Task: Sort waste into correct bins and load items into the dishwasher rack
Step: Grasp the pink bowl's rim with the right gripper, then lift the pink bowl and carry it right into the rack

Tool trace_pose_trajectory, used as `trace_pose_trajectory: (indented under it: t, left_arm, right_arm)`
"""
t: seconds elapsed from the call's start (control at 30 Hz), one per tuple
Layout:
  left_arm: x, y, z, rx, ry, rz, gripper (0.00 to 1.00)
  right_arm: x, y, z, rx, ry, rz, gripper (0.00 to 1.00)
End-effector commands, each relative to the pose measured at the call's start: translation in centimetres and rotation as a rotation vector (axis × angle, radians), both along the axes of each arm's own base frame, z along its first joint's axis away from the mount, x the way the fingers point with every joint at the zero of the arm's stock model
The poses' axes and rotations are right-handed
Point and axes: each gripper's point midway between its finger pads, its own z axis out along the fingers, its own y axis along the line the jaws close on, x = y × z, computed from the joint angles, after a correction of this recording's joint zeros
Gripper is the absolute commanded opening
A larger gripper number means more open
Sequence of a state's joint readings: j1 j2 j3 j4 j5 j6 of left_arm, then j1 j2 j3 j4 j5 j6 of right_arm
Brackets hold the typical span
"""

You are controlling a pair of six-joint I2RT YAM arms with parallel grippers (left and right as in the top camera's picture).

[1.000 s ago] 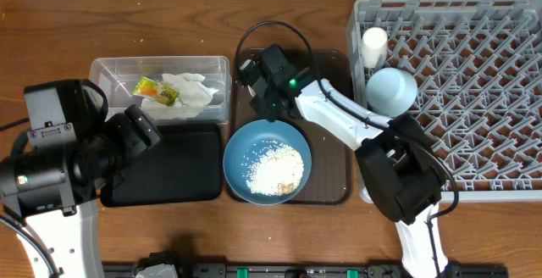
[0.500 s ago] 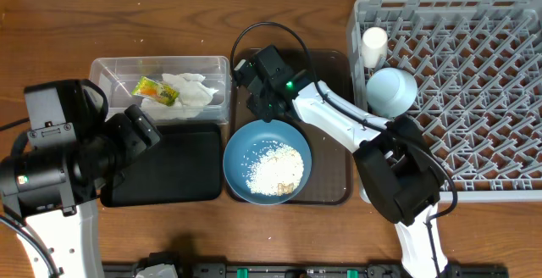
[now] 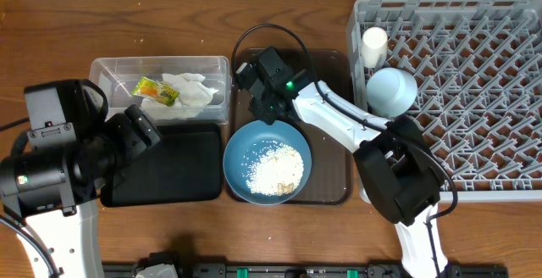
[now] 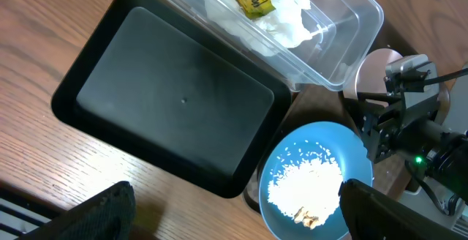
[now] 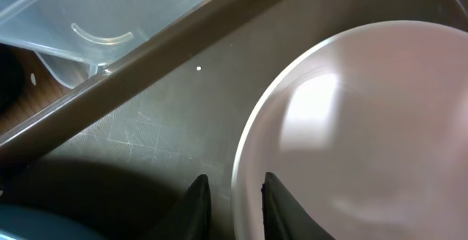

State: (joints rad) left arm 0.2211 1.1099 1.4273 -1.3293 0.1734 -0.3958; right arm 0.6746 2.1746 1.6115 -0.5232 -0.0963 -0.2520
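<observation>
My right gripper is closing on the rim of the small white bowl, which sits on the brown tray; in the overhead view the gripper hides the bowl. The dark-blue dish holds loose white rice just in front of it. My left gripper is open and empty above the black tray. The clear tub holds the white napkin and the yellow-green wrapper. The white cup and the light-blue bowl stand in the grey rack. The chopsticks are out of view.
The clear tub stands right against the brown tray's left edge, close to my right gripper. The black tray lies in front of the tub. The rack stands to the right of the brown tray. A black cable loops over the back of the tray.
My right gripper has hardly moved at the bowl's rim. The left arm has not moved.
</observation>
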Motion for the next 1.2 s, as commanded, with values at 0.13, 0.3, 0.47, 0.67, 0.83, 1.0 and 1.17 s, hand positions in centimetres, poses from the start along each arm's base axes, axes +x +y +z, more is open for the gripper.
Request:
trace_pose_trajectory:
  t: [0.13, 0.3, 0.47, 0.67, 0.83, 1.0, 1.17]
  left_arm:
    - [0.1, 0.3, 0.5, 0.010, -0.012, 0.011, 0.91]
    - [0.1, 0.3, 0.5, 0.010, -0.012, 0.011, 0.92]
    - [0.1, 0.3, 0.5, 0.010, -0.012, 0.011, 0.91]
    - [0.1, 0.3, 0.5, 0.010, -0.012, 0.011, 0.91]
    - [0.1, 0.3, 0.5, 0.010, -0.012, 0.011, 0.91]
    - [0.1, 0.3, 0.5, 0.010, -0.012, 0.011, 0.91]
    - [0.1, 0.3, 0.5, 0.010, -0.012, 0.011, 0.92]
  right_arm:
    - [1.5, 0.6, 3.2, 0.035, -0.088, -0.004, 0.21]
    - [1.5, 0.6, 3.2, 0.035, -0.089, -0.004, 0.16]
    - [1.5, 0.7, 3.3, 0.039, -0.093, -0.004, 0.09]
    - [1.9, 0.5, 5.1, 0.060, -0.120, -0.016, 0.01]
    - [1.7, -1.0, 12.6, 0.148, -0.189, -0.071, 0.01]
    - [-2.5, -5.5, 21.0, 0.230, -0.153, -0.209, 0.01]
    - [-8.8, -14.4, 26.0, 0.241, -0.043, -0.444, 0.01]
